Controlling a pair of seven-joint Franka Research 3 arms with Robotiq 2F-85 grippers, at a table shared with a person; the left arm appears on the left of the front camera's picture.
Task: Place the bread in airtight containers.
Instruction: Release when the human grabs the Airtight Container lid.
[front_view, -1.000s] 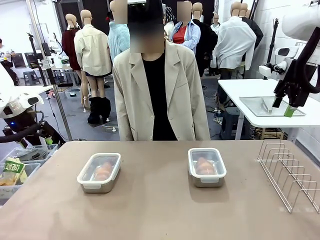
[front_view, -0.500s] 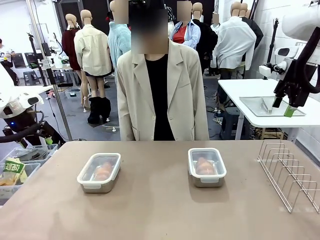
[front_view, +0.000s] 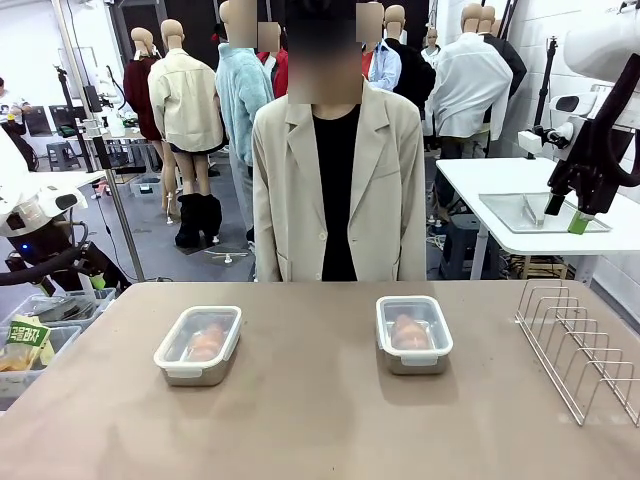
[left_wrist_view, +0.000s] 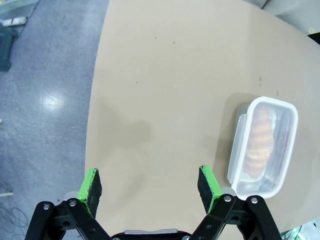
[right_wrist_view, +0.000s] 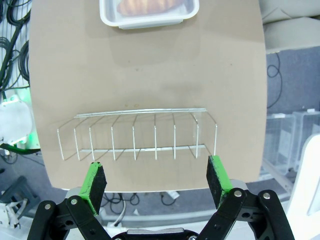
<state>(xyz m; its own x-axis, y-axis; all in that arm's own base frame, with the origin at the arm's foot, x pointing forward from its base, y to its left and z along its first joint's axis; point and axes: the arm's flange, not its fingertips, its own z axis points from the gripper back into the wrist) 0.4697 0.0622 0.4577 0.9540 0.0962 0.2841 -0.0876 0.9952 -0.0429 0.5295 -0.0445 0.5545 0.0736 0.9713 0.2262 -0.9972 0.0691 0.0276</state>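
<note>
Two airtight containers stand on the brown table with their translucent lids on: the left one (front_view: 198, 345) and the right one (front_view: 413, 334). Through each lid a golden-brown piece of bread shows, one on the left (front_view: 205, 341) and one on the right (front_view: 408, 330). My left gripper (left_wrist_view: 150, 187) hangs open above the table edge, well apart from the left container (left_wrist_view: 262, 145) and its bread (left_wrist_view: 257, 142). My right gripper (right_wrist_view: 156, 182) is open too, high over the wire rack (right_wrist_view: 137, 135), with the right container (right_wrist_view: 148, 12) beyond it. From the front, the right gripper (front_view: 566, 212) is raised at the upper right.
A wire rack (front_view: 580, 345) lies on the table's right side. A person in a beige jacket (front_view: 338, 170) stands at the far edge, hands out of sight. Bins with packets (front_view: 30, 345) sit off the table's left edge, and a white table (front_view: 520, 190) stands behind on the right.
The person has stepped a little to the right. Both arms, the containers and the rack have stayed still.
</note>
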